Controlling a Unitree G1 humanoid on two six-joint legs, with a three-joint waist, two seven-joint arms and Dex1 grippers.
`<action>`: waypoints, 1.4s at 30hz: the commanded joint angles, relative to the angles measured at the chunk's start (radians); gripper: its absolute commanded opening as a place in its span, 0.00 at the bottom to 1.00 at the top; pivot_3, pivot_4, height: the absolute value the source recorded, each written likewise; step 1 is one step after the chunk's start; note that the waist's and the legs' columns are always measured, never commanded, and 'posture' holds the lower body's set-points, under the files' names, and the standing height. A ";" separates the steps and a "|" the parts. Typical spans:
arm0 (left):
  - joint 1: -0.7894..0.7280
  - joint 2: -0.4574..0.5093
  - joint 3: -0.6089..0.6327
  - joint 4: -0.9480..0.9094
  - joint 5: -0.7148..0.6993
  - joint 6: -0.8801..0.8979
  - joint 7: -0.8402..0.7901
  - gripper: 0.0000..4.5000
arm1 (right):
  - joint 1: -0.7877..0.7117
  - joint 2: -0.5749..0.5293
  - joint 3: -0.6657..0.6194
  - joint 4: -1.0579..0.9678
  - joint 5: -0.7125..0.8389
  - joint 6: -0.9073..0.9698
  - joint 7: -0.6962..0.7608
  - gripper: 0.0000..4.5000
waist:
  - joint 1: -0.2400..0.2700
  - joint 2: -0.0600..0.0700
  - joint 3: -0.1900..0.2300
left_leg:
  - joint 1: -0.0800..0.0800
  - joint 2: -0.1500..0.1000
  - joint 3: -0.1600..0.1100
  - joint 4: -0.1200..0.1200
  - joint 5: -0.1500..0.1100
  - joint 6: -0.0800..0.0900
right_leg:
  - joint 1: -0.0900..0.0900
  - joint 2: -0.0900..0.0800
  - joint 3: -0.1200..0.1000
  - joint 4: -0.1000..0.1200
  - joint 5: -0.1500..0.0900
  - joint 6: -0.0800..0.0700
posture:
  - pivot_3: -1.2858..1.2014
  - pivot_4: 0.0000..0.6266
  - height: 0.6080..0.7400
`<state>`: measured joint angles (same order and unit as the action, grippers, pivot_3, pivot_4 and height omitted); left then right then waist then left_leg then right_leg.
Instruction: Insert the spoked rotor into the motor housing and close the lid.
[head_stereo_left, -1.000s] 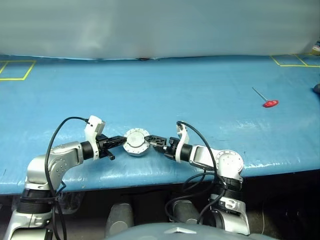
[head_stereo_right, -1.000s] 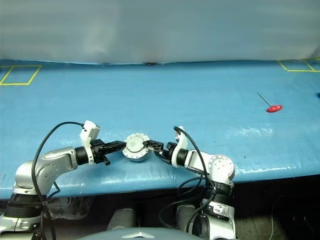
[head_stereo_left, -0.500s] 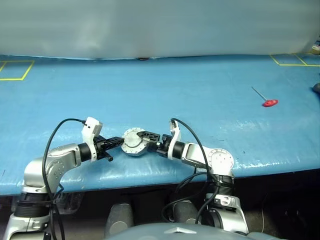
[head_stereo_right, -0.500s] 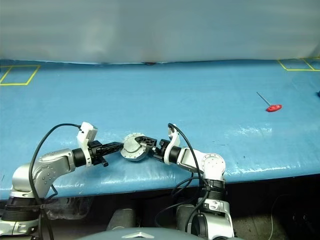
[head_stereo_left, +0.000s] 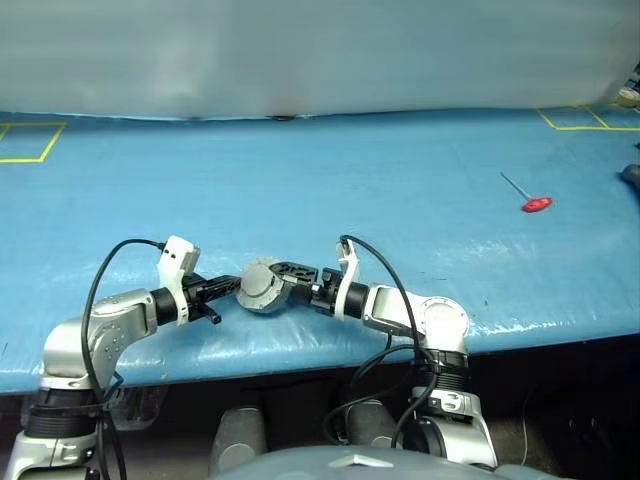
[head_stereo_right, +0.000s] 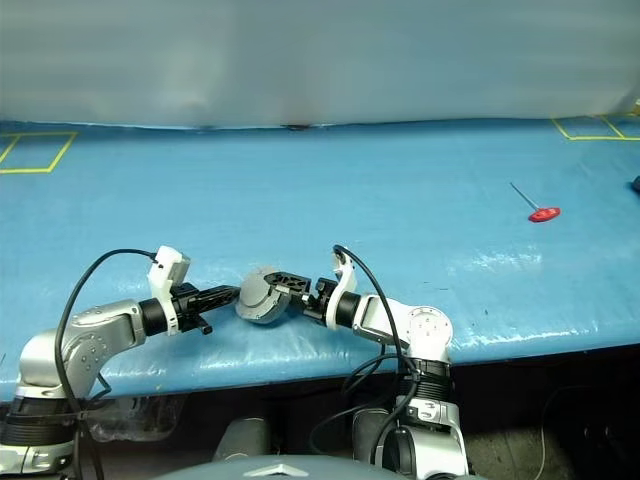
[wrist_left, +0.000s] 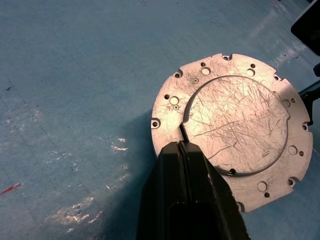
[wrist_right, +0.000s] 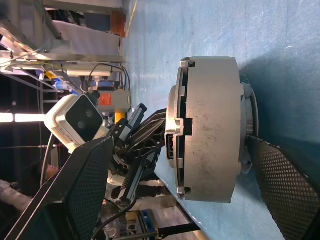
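Near the front edge of the blue bench (head_stereo_left: 400, 170), left of its middle, we see the left gripper (head_stereo_left: 232, 285) with its two black fingers pressed together; in its wrist view the tips (wrist_left: 182, 150) touch the smooth silver outer face of the lid (wrist_left: 232, 125), at the rim of the raised centre circle. The lid sits shut against the motor housing (wrist_right: 212, 127), so the assembly reads as one short silver drum, tilted up off the bench with its flat face turned toward the left gripper (head_stereo_left: 262, 286). We cannot see the spoked rotor or the coils with the lid closed. Just to the right, the right gripper (head_stereo_left: 290, 280) stands spread wide, its mesh-patterned fingers (wrist_right: 282, 185) on either side of the drum. Whether they press on it or only bracket it we cannot tell. Well apart, toward the far right corner of the bench, lies a small tool with a red handle (head_stereo_left: 537, 204) and a thin metal shaft. Yellow tape marks (head_stereo_left: 30, 140) sit at the far left corner.
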<state>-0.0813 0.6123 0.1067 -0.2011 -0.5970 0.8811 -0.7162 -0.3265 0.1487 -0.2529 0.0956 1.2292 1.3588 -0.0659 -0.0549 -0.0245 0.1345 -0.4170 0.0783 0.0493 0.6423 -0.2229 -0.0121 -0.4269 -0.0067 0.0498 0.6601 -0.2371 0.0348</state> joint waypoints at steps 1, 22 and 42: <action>0.019 -0.015 -0.057 -0.014 -0.002 0.028 -0.007 0.00 | 0.111 0.122 0.116 -0.027 -0.013 0.012 0.014 0.99 | -0.004 0.000 0.000 | 0.000 0.000 0.000 0.000 0.000 0.000 | 0.000 0.000 0.000 0.000 0.000 0.000 | 0.52 0.24 1.00; 0.024 -0.029 -0.062 -0.015 0.010 0.022 -0.015 0.00 | 0.134 0.100 0.110 -0.053 0.020 0.007 0.021 0.47 | -0.008 0.000 0.000 | 0.001 -0.001 -0.001 -0.004 0.000 0.000 | 0.000 0.000 0.000 -0.001 0.000 0.000 | 0.52 0.24 1.00; 0.020 -0.018 -0.060 -0.014 0.017 0.018 -0.017 0.00 | 0.149 0.067 0.187 -0.085 0.014 -0.102 0.043 0.90 | -0.006 -0.001 -0.001 | 0.002 -0.002 -0.001 -0.006 0.000 0.000 | 0.000 -0.001 0.001 -0.001 -0.002 0.001 | 0.52 0.24 1.00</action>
<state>-0.0849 0.5948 0.0900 -0.2317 -0.5917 0.8778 -0.7324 -0.2184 0.0838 -0.1002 0.0245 1.2073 1.2666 -0.0229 -0.0607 -0.0251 0.1339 -0.4154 0.0768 0.0486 0.6365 -0.2229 -0.0121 -0.4269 -0.0071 0.0505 0.6594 -0.2388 0.0358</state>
